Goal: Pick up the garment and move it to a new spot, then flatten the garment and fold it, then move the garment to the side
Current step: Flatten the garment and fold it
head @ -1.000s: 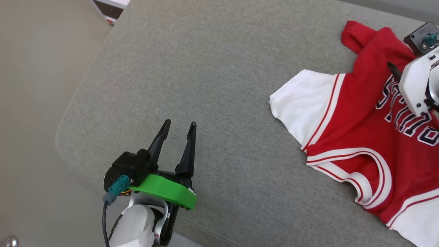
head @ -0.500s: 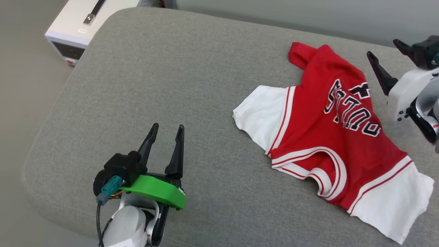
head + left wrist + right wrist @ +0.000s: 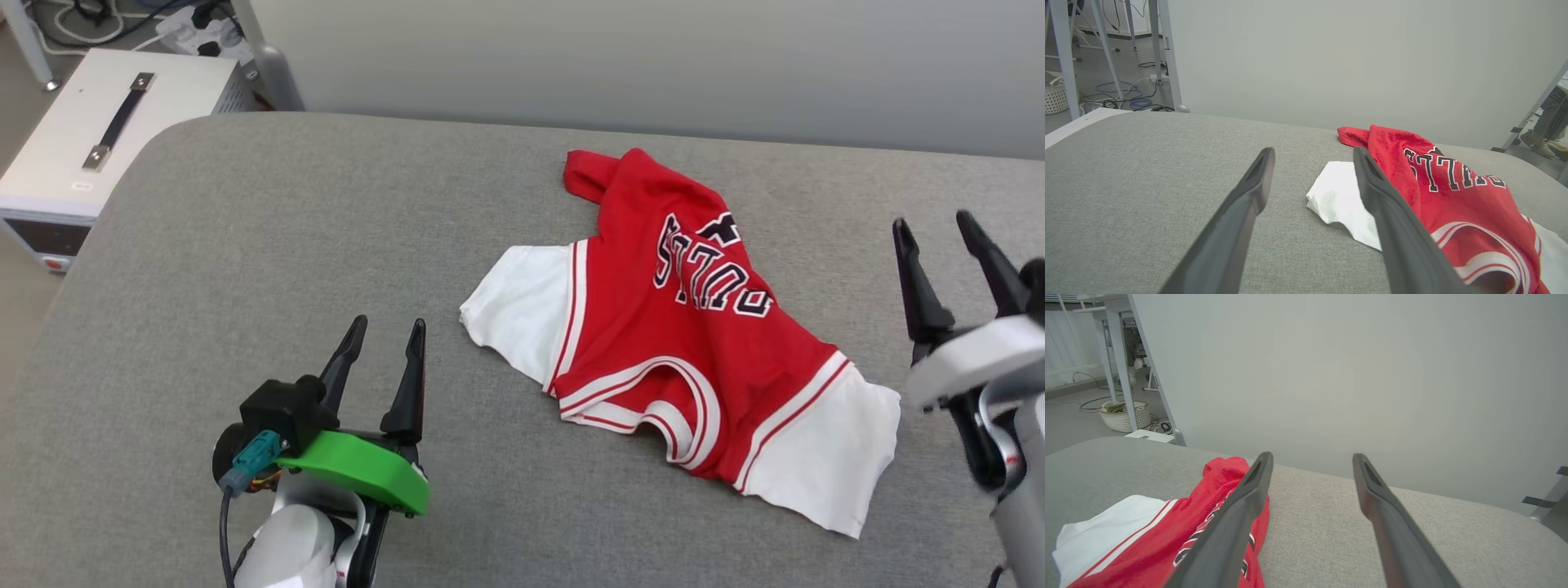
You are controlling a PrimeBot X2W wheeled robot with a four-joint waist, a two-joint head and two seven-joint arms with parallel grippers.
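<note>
The garment [image 3: 669,327], a red jersey T-shirt with white sleeves and black lettering, lies rumpled on the grey cushioned surface [image 3: 269,237], lettering side up. It also appears in the left wrist view as the garment [image 3: 1453,192] and in the right wrist view as the garment [image 3: 1167,539]. My left gripper [image 3: 388,325] stands open at the lower left, apart from the shirt's white sleeve. To the shirt's right my right gripper [image 3: 932,220] is open too, holding nothing.
A white equipment box [image 3: 90,147] with a black handle stands off the cushion's far left corner. A pale wall [image 3: 653,65] runs behind the cushion. Cables [image 3: 1122,92], table legs and a wicker basket [image 3: 1124,415] are on the floor beyond.
The head camera has swung, so the whole scene shifted left and down. My right gripper has drawn away from over the shirt's lettering and now stands open beside the shirt.
</note>
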